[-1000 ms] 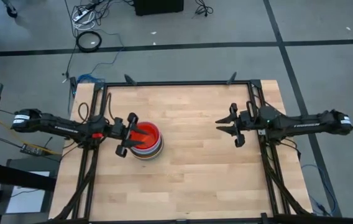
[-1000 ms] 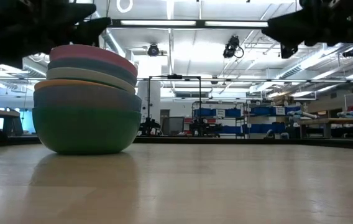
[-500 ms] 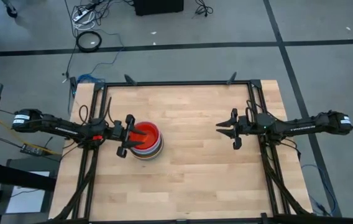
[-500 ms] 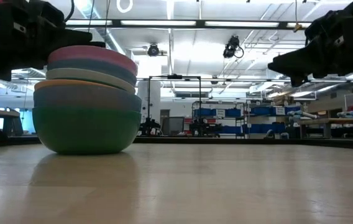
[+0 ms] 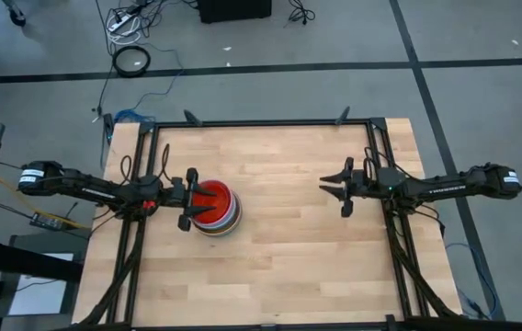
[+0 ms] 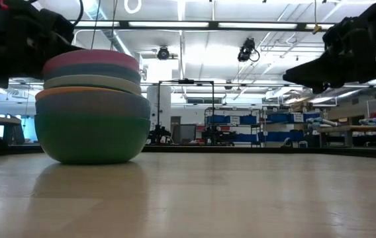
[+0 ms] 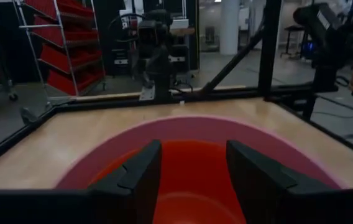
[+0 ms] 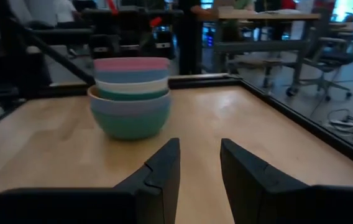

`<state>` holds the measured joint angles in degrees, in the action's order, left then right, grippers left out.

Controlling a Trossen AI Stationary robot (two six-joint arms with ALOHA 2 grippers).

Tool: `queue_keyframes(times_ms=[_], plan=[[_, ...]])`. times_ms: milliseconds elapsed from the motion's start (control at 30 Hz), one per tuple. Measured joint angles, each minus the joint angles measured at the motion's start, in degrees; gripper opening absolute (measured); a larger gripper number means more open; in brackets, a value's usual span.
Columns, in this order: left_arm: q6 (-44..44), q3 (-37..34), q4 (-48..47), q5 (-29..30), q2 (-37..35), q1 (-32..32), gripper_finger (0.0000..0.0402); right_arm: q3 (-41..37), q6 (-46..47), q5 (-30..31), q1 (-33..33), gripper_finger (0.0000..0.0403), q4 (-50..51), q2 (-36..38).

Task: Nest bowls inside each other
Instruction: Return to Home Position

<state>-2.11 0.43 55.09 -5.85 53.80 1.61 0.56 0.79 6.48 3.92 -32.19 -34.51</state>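
Observation:
The bowls stand as one nested stack [image 5: 217, 210] on the left half of the wooden table, bottom bowl on the wood. From the side the stack [image 6: 92, 112] runs from teal at the bottom, through blue, an orange rim and a pale bowl, to a pink rim [image 7: 301, 155] on top. A red-orange bowl [image 7: 192, 186] lies innermost. My left gripper [image 5: 190, 198] is open and points level. Its fingers [image 7: 140, 165] reach over the stack's left rim. My right gripper [image 5: 334, 195] is open with nothing in it above the table's right half, pointing at the stack [image 8: 130, 96]. My left gripper's open fingers reach level from the table's left over the pink rim [image 7: 96, 171], with their tips above the red-orange bowl's hollow. I cannot tell whether they touch the rim or hover just above it.
A black metal frame [image 5: 261, 122] runs along the table's far edge and down both sides. Bare wood [image 5: 279, 248] lies between the stack and my right gripper. Cables [image 5: 132, 60] lie on the floor beyond the far edge.
Both grippers have sunk and tipped toward level. My left gripper has come down at the stack's left rim. The stack's upper bowls, tilted before, now sit level and lower in the stack.

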Motion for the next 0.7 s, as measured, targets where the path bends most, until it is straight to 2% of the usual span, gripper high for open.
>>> queue_keyframes(times_ms=[133,300,400,533,600,700], plan=[[-0.2,0.0,-1.3,0.0,0.0,0.0,0.0188,0.0,-0.4,0.5,0.0,0.0106,0.3,-0.8],[2.2,0.0,2.6,-0.8,0.0,0.0,0.0188,0.0,0.9,0.2,0.0,0.0106,0.3,-1.1],[6.6,0.2,9.3,-0.8,0.0,0.0,0.0188,0.0,1.1,-1.4,0.0,0.0106,-0.3,-1.1],[12.7,5.2,17.9,-3.3,-1.3,-0.5,0.0188,0.0,2.8,-1.9,0.0,0.0106,-0.2,-1.1],[15.3,9.0,14.5,-5.1,-3.1,-0.5,0.0188,0.0,3.6,-2.2,0.0,0.0106,-0.2,-1.1],[16.0,17.7,-4.7,-7.4,-6.3,-0.5,0.0188,0.0,4.2,-3.6,0.0,0.0106,-0.1,-1.1]])
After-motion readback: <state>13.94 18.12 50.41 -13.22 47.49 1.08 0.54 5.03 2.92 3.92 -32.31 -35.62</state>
